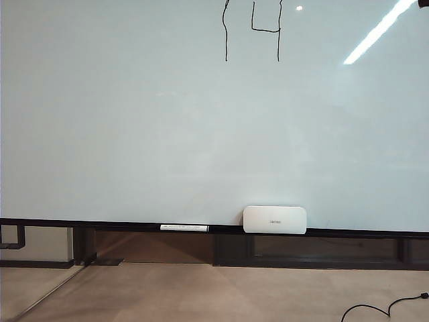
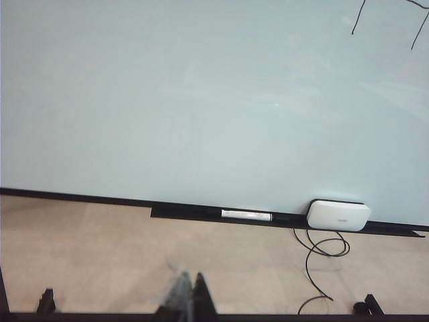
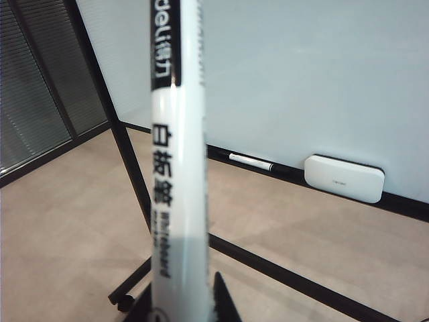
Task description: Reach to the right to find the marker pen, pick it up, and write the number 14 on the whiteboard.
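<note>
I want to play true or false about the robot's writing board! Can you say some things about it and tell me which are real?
1. The number 14 is written on the whiteboard. True.
2. The right gripper is empty. False: it holds a marker pen.
3. A spare pen lies on the ledge. True.
4. The white box sits on the floor. False: it sits on the ledge.
5. The left gripper holds a pen. False: it holds nothing.

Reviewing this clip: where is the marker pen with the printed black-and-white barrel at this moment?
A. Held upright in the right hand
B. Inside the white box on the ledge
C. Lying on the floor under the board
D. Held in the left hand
A: the right wrist view shows the marker pen rising upright out of the right hand, well clear of the whiteboard.
</note>
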